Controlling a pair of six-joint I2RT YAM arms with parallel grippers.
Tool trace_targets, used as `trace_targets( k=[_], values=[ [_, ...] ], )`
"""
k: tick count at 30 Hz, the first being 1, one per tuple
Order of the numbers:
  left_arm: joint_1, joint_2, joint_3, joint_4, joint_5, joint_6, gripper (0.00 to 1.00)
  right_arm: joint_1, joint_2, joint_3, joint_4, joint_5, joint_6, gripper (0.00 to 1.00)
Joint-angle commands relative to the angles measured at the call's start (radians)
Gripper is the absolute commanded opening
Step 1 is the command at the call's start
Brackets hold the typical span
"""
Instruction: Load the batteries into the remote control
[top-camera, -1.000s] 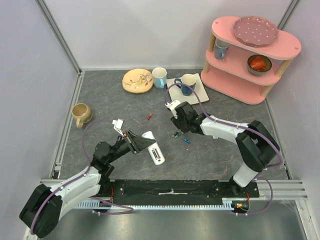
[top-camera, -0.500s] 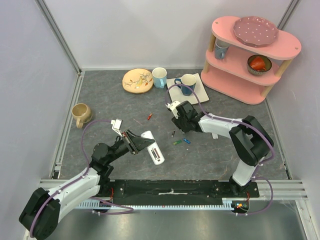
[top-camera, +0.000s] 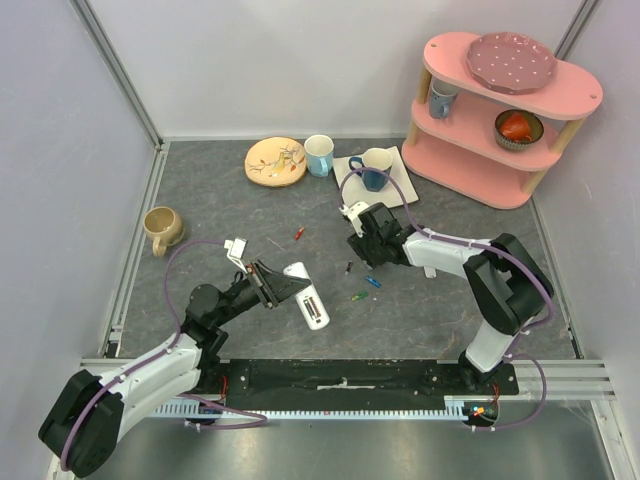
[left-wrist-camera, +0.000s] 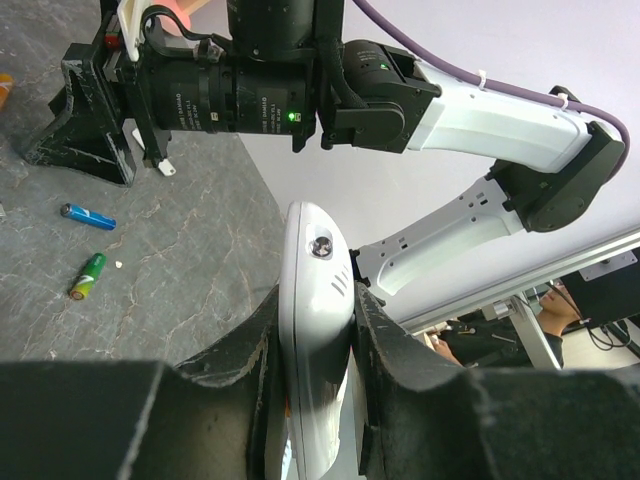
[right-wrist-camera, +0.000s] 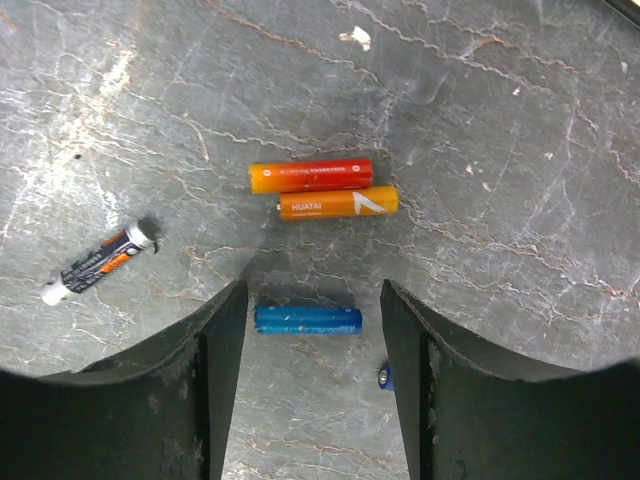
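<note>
Clamps remote control (left-wrist-camera: 312, 280) in left gripper (left-wrist-camera: 315, 335). Straddles blue battery (right-wrist-camera: 307, 319) with right gripper (right-wrist-camera: 312, 312), jaws apart. Recommend: descend square, pinch mid-length, spare 2 orange batteries (right-wrist-camera: 337, 203) nearby.

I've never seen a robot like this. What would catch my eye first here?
The tall pink shelf at the far right stands out most. Left of centre, the left fingers clamp a white remote control. The right fingers hang open over a blue battery, with two orange batteries lying side by side just beyond.
</note>
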Motion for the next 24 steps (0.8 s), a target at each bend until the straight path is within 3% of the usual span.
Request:
trace_targets(
  k=[1, 11, 14, 17, 20, 24],
  values=[
    [0.002, -0.002, -0.054, 0.045, 0.020, -0.011, 0.02, -0.010, -0.024, -0.019, 0.008, 0.022, 0.040, 0.66],
    [0.002, -0.005, -0.054, 0.045, 0.015, -0.016, 0.02, -0.013, -0.129, 0.016, 0.028, 0.104, 0.165, 0.78],
    [0.002, -0.007, -0.057, 0.043, 0.014, -0.017, 0.02, -0.013, -0.192, 0.032, 0.010, 0.209, 0.331, 0.78],
    [0.002, -0.010, -0.061, 0.038, 0.008, -0.017, 0.02, -0.010, -0.228, 0.035, -0.082, 0.300, 0.590, 0.67],
    [0.002, -0.003, -0.060, 0.037, 0.005, -0.019, 0.02, -0.005, -0.260, -0.009, -0.126, 0.297, 0.818, 0.56],
    [0.002, 0.001, -0.058, 0.040, 0.006, -0.024, 0.02, 0.033, -0.240, -0.011, -0.164, 0.302, 0.969, 0.54]
  ],
)
